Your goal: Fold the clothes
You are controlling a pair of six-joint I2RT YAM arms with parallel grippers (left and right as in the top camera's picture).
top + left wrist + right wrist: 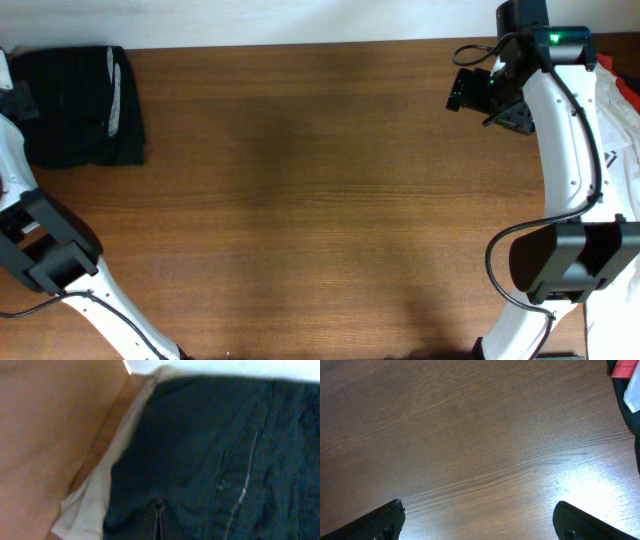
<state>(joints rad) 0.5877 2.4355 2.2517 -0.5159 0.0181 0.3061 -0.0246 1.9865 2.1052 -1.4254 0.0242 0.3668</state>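
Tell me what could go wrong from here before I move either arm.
1. The folded dark garment sits in a corner of the table, right beside the left arm. A careless sweep could undo the fold or push it off.
2. The right pincer is open above bare wood, while the white clothes lie beside and beneath that arm. Its loose cable might snag them.

The scene is filled by a brown wooden table [320, 200], whose fine grain is seen running across the top. Beyond its far edge a pale, brightly lit strip [300, 20] is shown, though wall or floor cannot be told. In the right wrist view a whitish glare [592, 487] is cast on the wood.
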